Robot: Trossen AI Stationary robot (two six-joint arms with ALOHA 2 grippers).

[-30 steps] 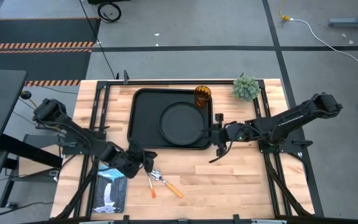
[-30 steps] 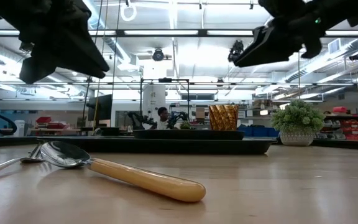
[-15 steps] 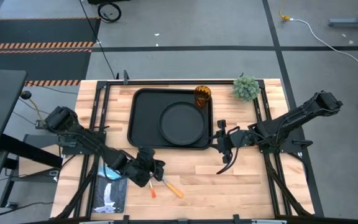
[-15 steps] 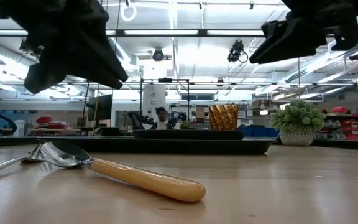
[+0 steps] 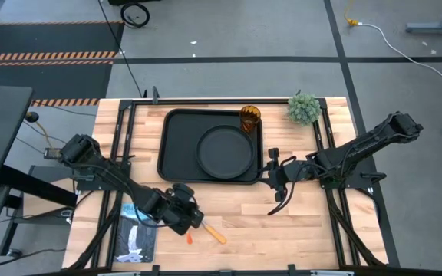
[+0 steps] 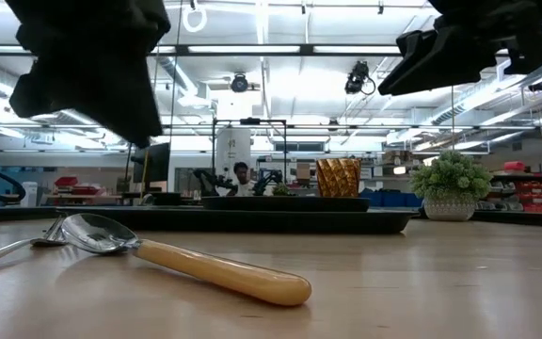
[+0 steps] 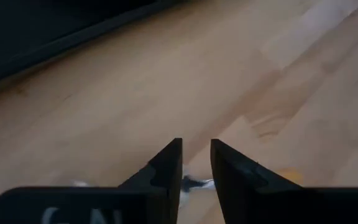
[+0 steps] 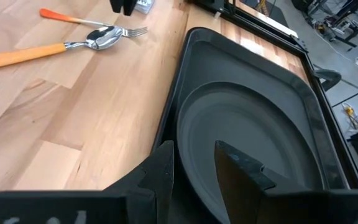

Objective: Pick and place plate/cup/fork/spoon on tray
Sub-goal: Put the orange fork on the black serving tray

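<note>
The black tray [image 5: 176, 146] lies at the table's far middle. The round black plate [image 5: 225, 149] sits flat in it, and the amber cup [image 5: 250, 117] stands upright in its far right corner. The spoon [image 6: 196, 266] and the fork [image 8: 73, 18] lie on the wood near the front, their metal ends together. My left gripper [image 5: 194, 218] hovers over their metal ends, open by a narrow gap [image 7: 196, 155], clear of them in the low view [image 6: 139, 137]. My right gripper [image 5: 275, 178] is narrowly open and empty beside the tray's right rim [image 8: 194, 162].
A small potted plant [image 5: 303, 107] stands at the far right corner. A blue and white flat pack [image 5: 138, 234] lies at the near left. Bare wood lies right of the cutlery. A person [image 6: 245, 174] shows far back in the room.
My left gripper has moved toward the table's right and near edge and now stands over the metal ends of the spoon and fork. My right gripper has drawn a little away from the tray's right rim toward the near edge, then stopped. The cutlery has not moved.
</note>
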